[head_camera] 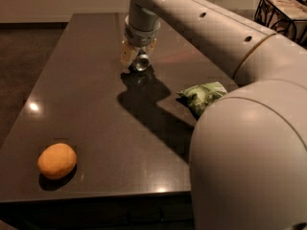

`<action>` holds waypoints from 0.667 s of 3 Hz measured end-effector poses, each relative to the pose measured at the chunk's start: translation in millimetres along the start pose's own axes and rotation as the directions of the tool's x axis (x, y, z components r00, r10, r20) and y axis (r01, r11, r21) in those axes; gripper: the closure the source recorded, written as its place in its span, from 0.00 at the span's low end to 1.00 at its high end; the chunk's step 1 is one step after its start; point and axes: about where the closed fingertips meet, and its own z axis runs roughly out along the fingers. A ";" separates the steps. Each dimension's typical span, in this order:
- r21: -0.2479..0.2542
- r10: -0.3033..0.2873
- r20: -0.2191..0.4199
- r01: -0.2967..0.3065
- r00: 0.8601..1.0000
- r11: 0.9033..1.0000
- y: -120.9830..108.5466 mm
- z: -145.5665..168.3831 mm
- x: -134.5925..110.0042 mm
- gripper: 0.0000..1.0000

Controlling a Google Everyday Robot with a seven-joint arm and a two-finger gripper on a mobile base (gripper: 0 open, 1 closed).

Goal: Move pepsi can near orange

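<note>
The pepsi can [141,63] lies on its side on the dark table [86,99] at the far middle, its silver end facing me. My gripper [137,56] is right over the can, reaching down around it from above at table level. The orange [56,160] sits alone near the front left corner of the table, far from the can and the gripper.
A green foil snack bag [204,96] lies on the table's right side, partly hidden behind my arm's large pale body [249,162]. The arm's shadow falls between the can and the bag. A dark wire basket [283,8] stands beyond the table at the back right.
</note>
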 end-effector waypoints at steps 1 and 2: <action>0.001 -0.012 -0.004 0.012 1.000 1.000 1.5 -1.3 -0.6 0.65; -0.001 -0.076 -0.005 0.076 0.997 0.997 12.0 -12.7 2.1 0.87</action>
